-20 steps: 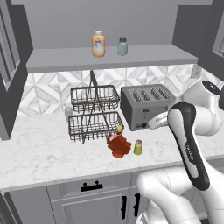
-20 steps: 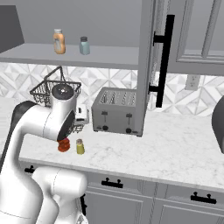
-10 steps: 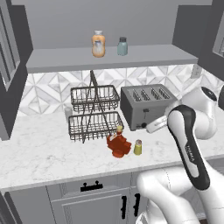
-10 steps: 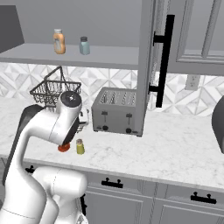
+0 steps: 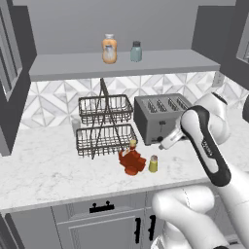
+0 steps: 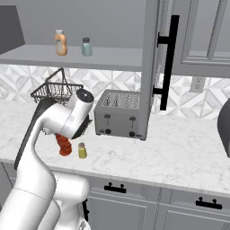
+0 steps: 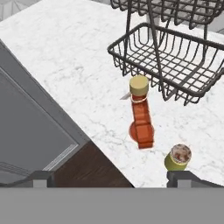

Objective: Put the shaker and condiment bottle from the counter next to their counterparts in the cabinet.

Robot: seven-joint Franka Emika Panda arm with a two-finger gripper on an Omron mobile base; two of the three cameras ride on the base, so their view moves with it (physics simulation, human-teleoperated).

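The dark red condiment bottle (image 5: pixel 131 159) (image 6: pixel 64 145) (image 7: pixel 141 120) with a yellow cap stands on the counter in front of the wire rack. Just to its right is the small yellow-green shaker (image 5: pixel 153 164) (image 6: pixel 82 150) (image 7: pixel 178 158). My gripper (image 7: pixel 111 177) hangs open and empty above the counter's front edge, looking down at both; the shaker sits just above my right fingertip (image 7: pixel 181 176). On the cabinet (image 5: pixel 146 65) shelf stand the counterparts, an orange bottle (image 5: pixel 109 48) (image 6: pixel 60 42) and a teal-grey shaker (image 5: pixel 136 51) (image 6: pixel 86 46).
A two-tier wire basket rack (image 5: pixel 104 129) (image 7: pixel 175 57) stands right behind the bottle. A grey toaster (image 5: pixel 160 116) (image 6: pixel 119 112) sits to its right. The open cabinet door with a black handle (image 6: pixel 168 58) hangs at the shelf's right end. Drawer fronts (image 5: pixel 102 223) run under the counter.
My hand has come down and to the left, from in front of the toaster toward the bottle and shaker. The jaws stay open; nothing on the counter moved.
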